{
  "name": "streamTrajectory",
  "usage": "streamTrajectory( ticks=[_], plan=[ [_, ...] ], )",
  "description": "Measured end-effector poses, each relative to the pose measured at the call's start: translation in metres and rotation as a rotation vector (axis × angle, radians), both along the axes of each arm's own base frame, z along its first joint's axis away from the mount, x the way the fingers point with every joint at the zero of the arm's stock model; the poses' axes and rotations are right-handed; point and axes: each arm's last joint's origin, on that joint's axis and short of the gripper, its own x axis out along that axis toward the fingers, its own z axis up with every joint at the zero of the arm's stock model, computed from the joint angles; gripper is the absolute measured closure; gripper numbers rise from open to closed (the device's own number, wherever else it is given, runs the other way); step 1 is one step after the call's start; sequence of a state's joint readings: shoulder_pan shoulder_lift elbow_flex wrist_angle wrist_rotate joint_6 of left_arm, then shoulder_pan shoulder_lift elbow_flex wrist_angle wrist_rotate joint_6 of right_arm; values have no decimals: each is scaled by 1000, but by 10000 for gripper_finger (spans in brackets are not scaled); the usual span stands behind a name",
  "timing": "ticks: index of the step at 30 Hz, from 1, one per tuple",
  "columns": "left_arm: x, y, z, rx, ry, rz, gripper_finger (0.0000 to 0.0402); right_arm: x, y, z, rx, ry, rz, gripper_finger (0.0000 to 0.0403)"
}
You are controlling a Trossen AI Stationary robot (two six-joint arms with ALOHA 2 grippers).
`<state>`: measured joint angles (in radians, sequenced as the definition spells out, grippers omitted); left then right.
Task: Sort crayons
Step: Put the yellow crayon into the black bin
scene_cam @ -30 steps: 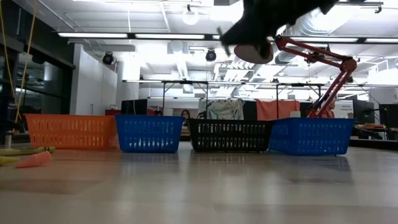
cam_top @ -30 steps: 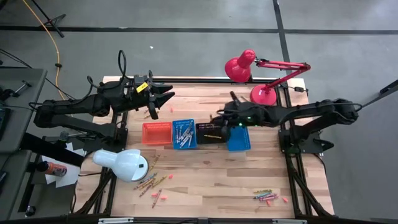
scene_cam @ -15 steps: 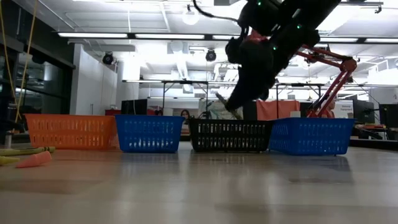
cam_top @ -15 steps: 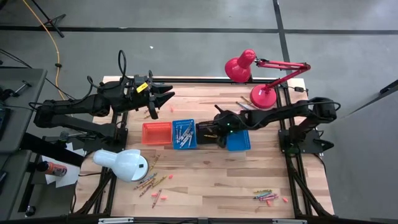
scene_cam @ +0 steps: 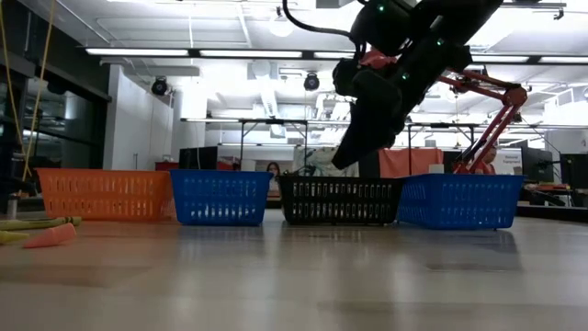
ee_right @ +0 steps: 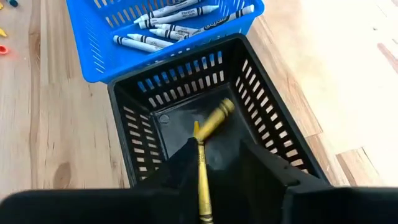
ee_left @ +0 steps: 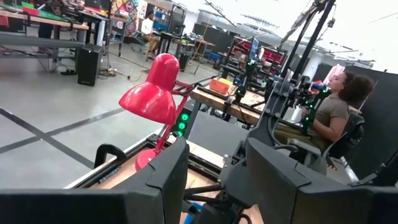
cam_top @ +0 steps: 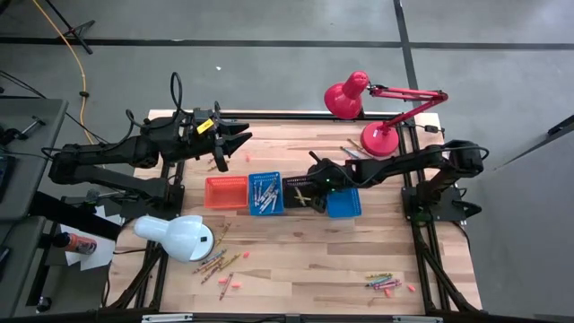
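even indoor light, soft shadows, blur close to the lenses

you get bright, even light from ceiling strip lights (scene_cam: 156,51) across the room in the low view. the table (cam_top: 296,260) from above is evenly lit, with only soft, short shadows beside the baskets. in the low view the near tabletop (scene_cam: 294,285) is out of focus and carries a pale sheen. the left wrist view blows out to white at its upper right, and its own dark fingers (ee_left: 168,180) look blurred. the black basket (ee_right: 261,124) floor shows a dull reflection.
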<state>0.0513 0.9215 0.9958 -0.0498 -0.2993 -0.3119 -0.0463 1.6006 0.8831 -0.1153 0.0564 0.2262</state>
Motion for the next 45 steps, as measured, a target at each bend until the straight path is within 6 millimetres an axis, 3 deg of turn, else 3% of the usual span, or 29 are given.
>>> streamTrajectory(
  ticks=[3, 8, 13, 19, 24, 30, 36, 41, 45],
  plan=[
    [0, 0, 0, 0, 1, 0, 252, 1, 0, 11, -2, -6, 2, 266],
    [0, 0, -1, -1, 10, 0, 252, 0, 0, 70, -47, -128, 38, 243],
    [0, 0, -5, -3, 48, 0, 252, -22, 1, 126, -76, -321, 42, 242],
    [0, 0, -10, -6, 99, 0, 252, -51, 2, 159, -59, -442, 20, 242],
    [8, 2, -8, -95, 88, 62, 254, -64, 3, 170, -25, -476, -24, 242],
    [54, 2, -26, -174, 461, 6, 274, -75, 3, 170, 48, -446, -75, 242],
    [94, -10, -77, -385, 931, -159, 287, -79, 3, 169, 122, -425, -158, 242],
    [98, -38, -123, -503, 1313, -156, 289, -82, 2, 164, 113, -370, -185, 242],
    [98, -61, -144, -515, 1458, -63, 289, -85, 2, 159, 68, -301, -156, 242]
  ],
)
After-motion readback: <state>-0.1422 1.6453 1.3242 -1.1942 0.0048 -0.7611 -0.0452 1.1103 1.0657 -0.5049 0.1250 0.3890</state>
